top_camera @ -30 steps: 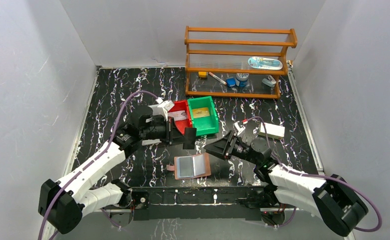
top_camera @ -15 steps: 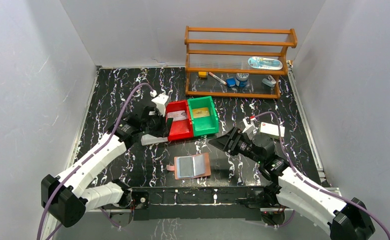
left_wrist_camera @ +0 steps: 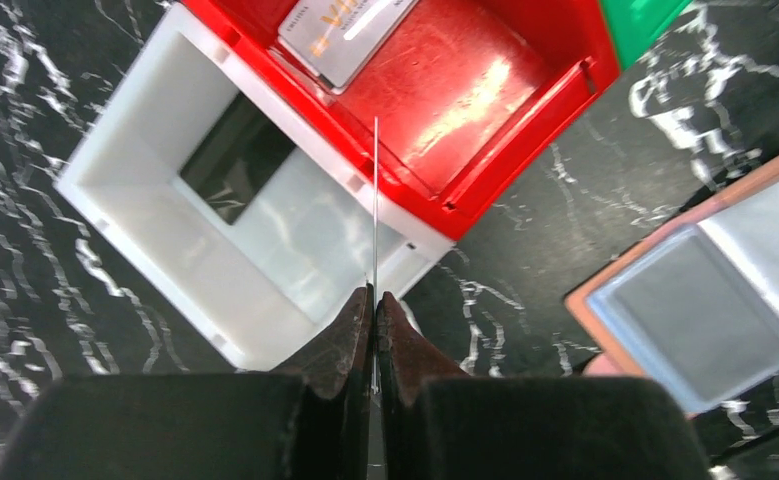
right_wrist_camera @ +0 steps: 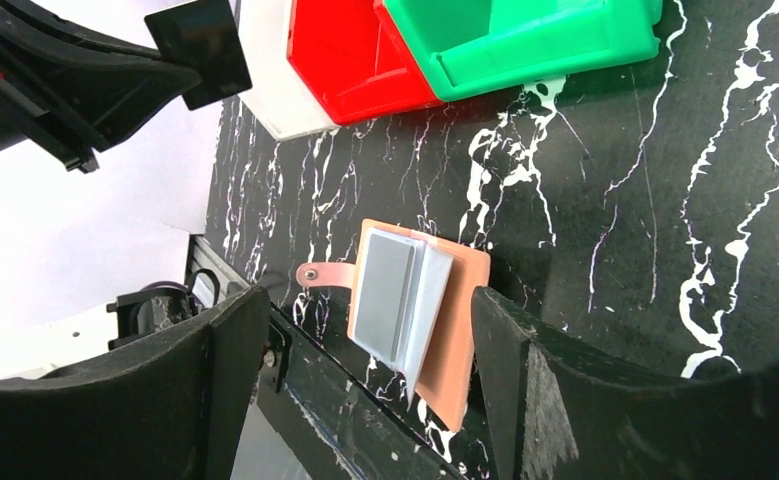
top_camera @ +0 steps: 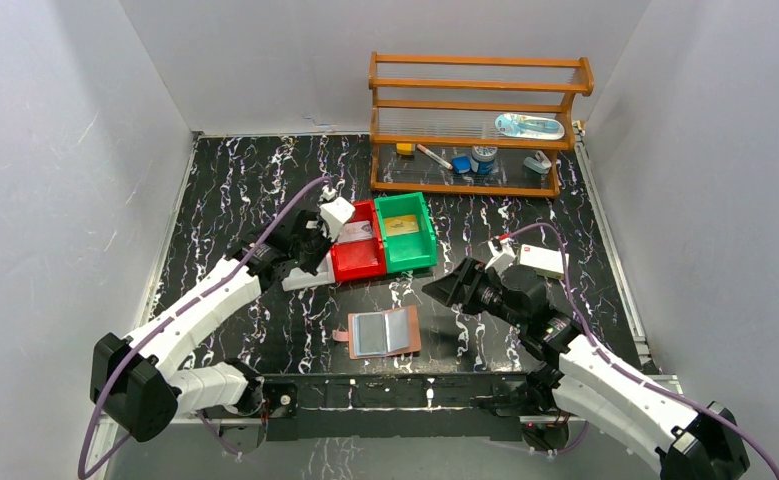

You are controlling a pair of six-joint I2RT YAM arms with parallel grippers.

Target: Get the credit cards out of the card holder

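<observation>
L arm (top_camera: 205,300) moved left w/ black card (right_wrist_camera: 193,50), above white bin (left_wrist_camera: 135,150).

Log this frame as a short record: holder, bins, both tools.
holder: open, lying on the table
left tool: shut on a dark card, over the white bin
right tool: open, empty, aimed at the holder, not touching it
red bin: a pale card inside
green bin: a gold card inside
</observation>
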